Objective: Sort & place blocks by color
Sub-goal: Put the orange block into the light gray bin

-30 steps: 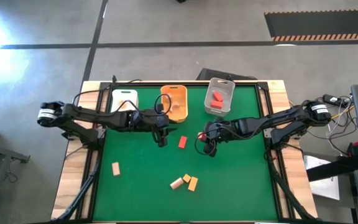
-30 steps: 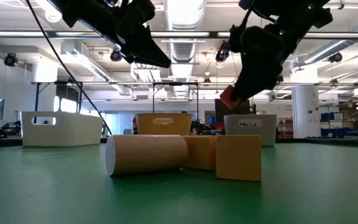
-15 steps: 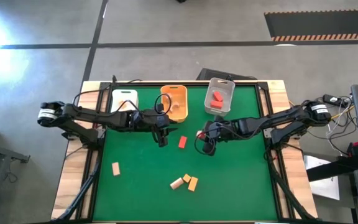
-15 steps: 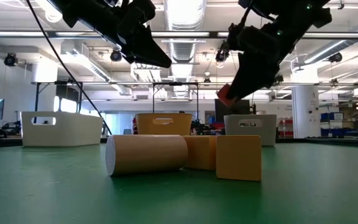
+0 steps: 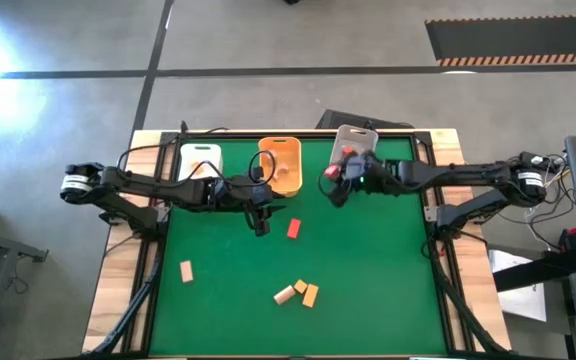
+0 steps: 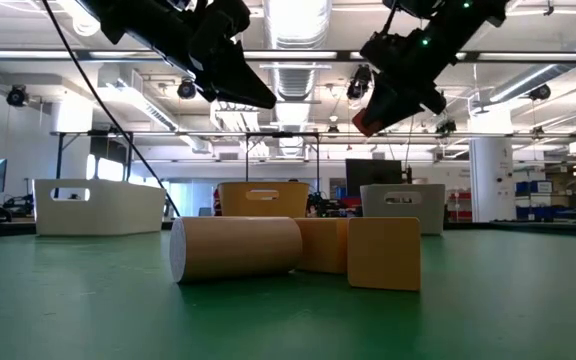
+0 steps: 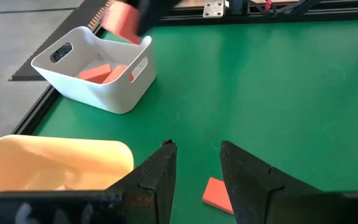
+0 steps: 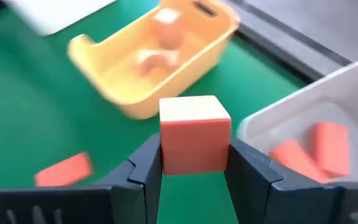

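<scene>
My right gripper (image 5: 334,180) is shut on a red cube (image 8: 194,134) and hangs in the air at the near left corner of the grey bin (image 5: 354,152), which has red blocks (image 8: 309,152) in it. My left gripper (image 7: 196,174) is open above the table, just left of a flat red block (image 5: 293,228) that lies on the green mat. A tan block (image 5: 186,270) and a cluster of tan and yellow-orange blocks (image 5: 298,292) lie nearer the table's near edge. My right gripper pinches the red cube between its two fingers (image 8: 145,168), one on each of two opposite side faces (image 8: 166,152). The fingers come slanting down from the table's right. The cube is lifted clear (image 6: 365,122), high above the mat, its top face tilted.
Three bins stand in a row along the far edge: white (image 5: 200,160), orange (image 5: 281,163) with pale blocks inside, and grey. The left arm reaches in front of the white and orange bins. Bare green mat (image 5: 388,270) lies on the near right.
My right gripper, still shut on the red cube, has risen and moved from the middle of the mat toward the far edge, reaching the grey bin's corner. The left arm has kept still.
</scene>
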`<control>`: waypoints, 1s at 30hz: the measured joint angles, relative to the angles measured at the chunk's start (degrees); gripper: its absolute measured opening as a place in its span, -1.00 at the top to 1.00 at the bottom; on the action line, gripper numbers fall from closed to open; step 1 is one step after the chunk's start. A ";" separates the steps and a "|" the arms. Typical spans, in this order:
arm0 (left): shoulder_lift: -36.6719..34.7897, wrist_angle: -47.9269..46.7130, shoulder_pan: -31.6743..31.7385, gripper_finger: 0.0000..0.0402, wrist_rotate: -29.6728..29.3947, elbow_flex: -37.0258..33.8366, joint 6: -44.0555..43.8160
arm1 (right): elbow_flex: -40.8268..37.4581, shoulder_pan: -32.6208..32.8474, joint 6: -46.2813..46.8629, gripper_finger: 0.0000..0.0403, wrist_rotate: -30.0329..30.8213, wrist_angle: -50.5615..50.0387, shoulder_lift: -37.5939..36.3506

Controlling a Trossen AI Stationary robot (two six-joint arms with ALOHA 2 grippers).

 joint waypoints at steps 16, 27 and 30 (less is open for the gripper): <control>0.00 0.21 0.00 0.46 0.02 0.00 0.23 | 13.98 -28.70 -7.68 0.36 -7.04 -20.41 15.32; -0.02 0.30 -0.02 0.46 0.01 0.00 0.35 | 14.25 -34.89 -9.59 0.25 -8.48 -20.41 24.89; -0.02 0.32 0.00 0.46 0.00 0.00 0.35 | 14.83 -34.80 -9.99 0.15 -6.06 -20.15 25.32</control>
